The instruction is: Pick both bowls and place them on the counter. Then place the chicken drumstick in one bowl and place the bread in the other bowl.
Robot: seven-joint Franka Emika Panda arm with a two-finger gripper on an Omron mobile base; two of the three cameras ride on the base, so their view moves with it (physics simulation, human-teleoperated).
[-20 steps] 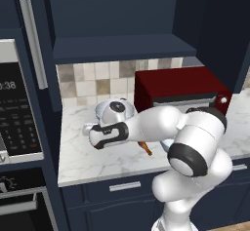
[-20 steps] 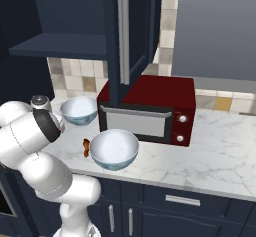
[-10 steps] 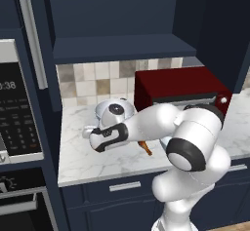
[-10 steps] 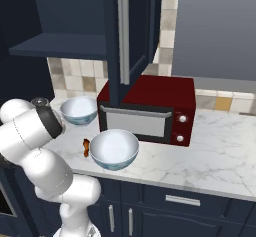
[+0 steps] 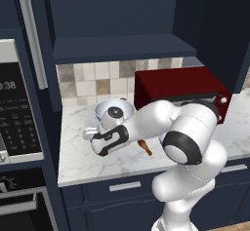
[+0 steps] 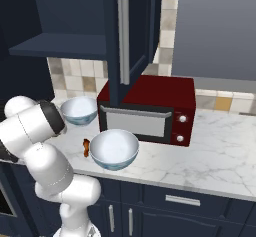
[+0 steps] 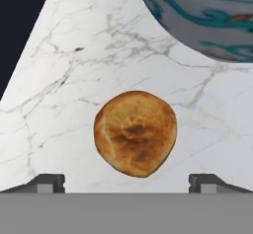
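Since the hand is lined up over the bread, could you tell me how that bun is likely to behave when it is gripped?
The bread looks like a low, round bun lying flat on the counter, so it probably won't roll. Its crusty browned top suggests it is light and may dent under a hard squeeze. The open hand straddles it with room to spare, so a gentle close seems wise.

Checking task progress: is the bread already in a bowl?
No, the bread lies on the bare marble counter, beside the bowl.

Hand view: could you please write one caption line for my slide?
Open hand poised over the bread on the marble counter, with a patterned bowl just beyond it.
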